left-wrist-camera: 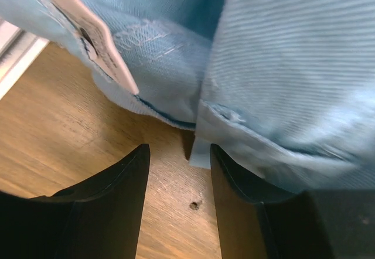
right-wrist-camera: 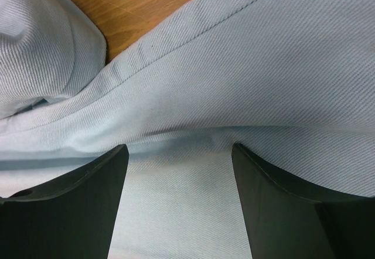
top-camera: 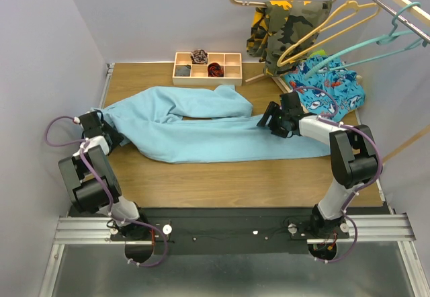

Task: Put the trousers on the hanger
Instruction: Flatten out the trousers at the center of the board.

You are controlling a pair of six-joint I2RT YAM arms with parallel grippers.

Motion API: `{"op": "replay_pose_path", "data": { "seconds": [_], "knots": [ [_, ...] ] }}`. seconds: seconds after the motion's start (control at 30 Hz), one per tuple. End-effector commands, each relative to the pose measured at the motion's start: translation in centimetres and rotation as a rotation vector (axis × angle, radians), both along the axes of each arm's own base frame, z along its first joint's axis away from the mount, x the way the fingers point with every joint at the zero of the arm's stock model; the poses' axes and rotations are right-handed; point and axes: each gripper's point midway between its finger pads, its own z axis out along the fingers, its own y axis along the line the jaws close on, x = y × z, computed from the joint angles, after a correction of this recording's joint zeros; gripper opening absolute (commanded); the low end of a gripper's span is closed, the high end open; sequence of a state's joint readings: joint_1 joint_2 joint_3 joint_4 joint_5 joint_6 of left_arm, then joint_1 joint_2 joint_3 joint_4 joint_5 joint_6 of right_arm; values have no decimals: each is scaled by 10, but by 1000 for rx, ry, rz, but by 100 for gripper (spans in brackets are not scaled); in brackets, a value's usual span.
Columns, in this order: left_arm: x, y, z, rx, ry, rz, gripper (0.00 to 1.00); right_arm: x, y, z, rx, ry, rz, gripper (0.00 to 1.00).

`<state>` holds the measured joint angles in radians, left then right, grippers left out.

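The left gripper [left-wrist-camera: 179, 150] sits unclenched at the waistband of the trousers [top-camera: 201, 139], which lie flat on the table [top-camera: 222, 183]. The right gripper [right-wrist-camera: 179, 147] hangs spread over a leg. One arm per end probably lets them lift the cloth level toward the hanger [top-camera: 384, 39], well apart.

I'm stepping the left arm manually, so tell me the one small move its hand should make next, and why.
Probably ease the left hand forward a little before closing. Its fingers stand apart over bare table, and only a corner of the trousers' edge reaches their tips, so closing now would likely catch too little cloth. The right hand hangs open over a leg.
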<state>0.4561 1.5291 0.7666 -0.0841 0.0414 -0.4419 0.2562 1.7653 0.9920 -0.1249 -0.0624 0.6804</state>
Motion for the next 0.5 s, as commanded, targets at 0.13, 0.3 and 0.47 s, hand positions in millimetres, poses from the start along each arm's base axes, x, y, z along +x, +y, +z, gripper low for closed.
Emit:
{"op": "replay_pose_path", "data": {
  "seconds": [0.13,0.3,0.47],
  "knots": [
    [2,4,-12,-8,12,23,54,-66,-39,-64,-172,289,-29,81],
    [14,-4,-13,-20,-10,-11,47,-63,-38,-64,-173,286,-29,81],
    [20,-21,-21,-42,5,-43,34,-63,-39,-65,-176,289,-28,81]
  ]
}}
